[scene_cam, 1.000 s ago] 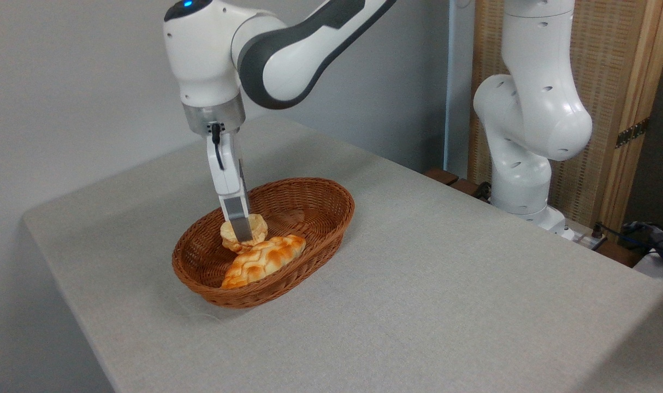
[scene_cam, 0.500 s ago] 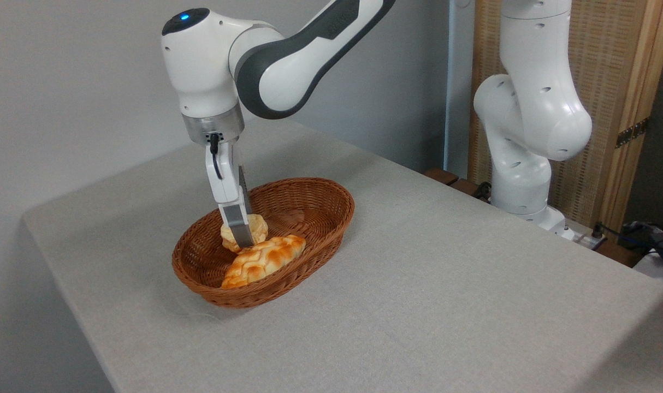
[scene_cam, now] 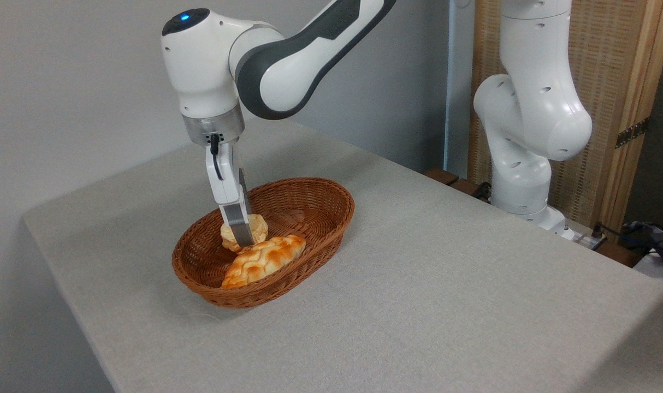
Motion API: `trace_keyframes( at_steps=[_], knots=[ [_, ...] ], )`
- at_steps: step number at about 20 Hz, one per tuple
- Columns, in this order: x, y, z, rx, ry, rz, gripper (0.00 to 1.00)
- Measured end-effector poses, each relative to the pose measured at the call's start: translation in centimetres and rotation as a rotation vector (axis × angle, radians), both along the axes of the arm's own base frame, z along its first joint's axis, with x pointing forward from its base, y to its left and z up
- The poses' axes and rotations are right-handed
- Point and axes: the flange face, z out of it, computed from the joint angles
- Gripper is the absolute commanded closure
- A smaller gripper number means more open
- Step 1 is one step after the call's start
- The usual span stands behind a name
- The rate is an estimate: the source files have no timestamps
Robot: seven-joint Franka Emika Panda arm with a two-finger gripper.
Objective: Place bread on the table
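The bread (scene_cam: 259,225), a small pale-golden bun, lies in the oval wicker basket (scene_cam: 331,188) on the grey-beige table (scene_cam: 430,284). My gripper (scene_cam: 244,238) reaches straight down into the basket. Its near finger (scene_cam: 237,225) stands in front of the bun and the far finger is mostly hidden behind it, so the bun sits between them. The gap between the fingers is hidden from this angle, so whether they press on the bun does not show.
A longer orange-brown lattice loaf (scene_cam: 266,257) lies in the basket just in front of the bun, touching it. The arm's white base (scene_cam: 528,180) stands at the table's far right edge, with a wooden screen behind it.
The gripper came down a little into the basket around the bun one second ago. Over the last half second neither it nor the bun has visibly moved.
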Motion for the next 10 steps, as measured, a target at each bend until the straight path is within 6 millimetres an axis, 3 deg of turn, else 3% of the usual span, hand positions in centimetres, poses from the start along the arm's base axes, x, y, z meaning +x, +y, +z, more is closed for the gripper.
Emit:
trace_keyframes(
  at_steps=[10],
  knots=[
    [0.04, 0.07, 0.19, -0.001, -0.003, 0.001, 0.72]
  ],
)
